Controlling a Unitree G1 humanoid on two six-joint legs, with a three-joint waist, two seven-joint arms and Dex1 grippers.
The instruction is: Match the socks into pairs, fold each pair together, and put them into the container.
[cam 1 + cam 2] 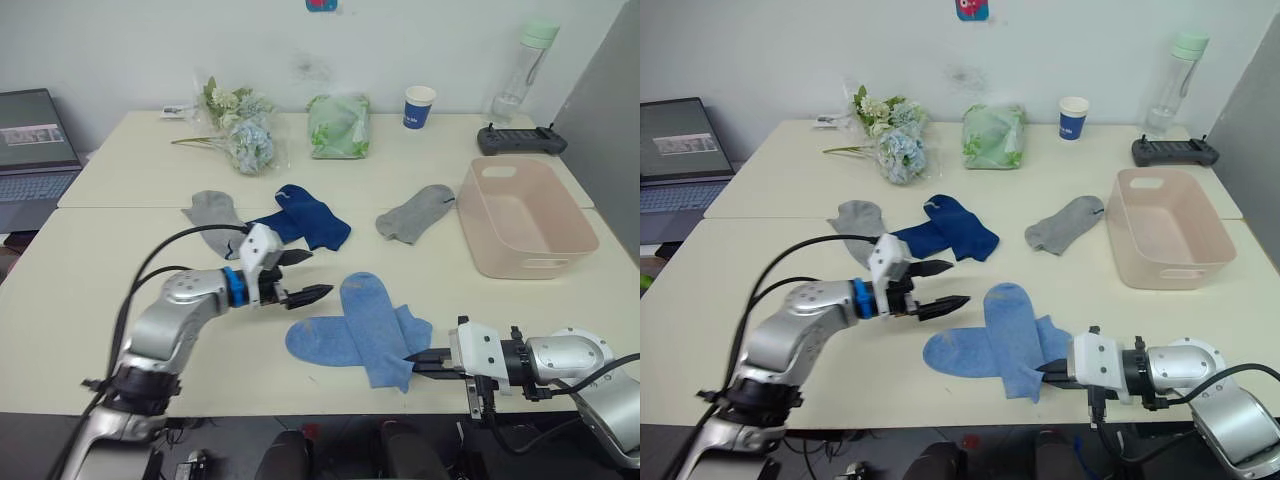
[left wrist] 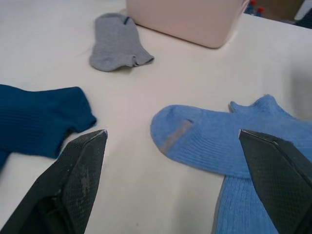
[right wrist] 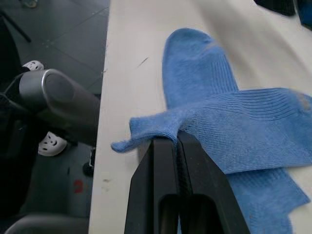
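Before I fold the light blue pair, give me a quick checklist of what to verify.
1. Right tool shut on the light blue sock's cuff: ok.
2. Left tool open, above the table beside the pair: ok.
3. Both light blue socks overlap, the second one under the first: ok.
4. Pink tub holds no socks: ok.
5. Grey socks paired: not ok, one by the tub, the other beside the navy socks.
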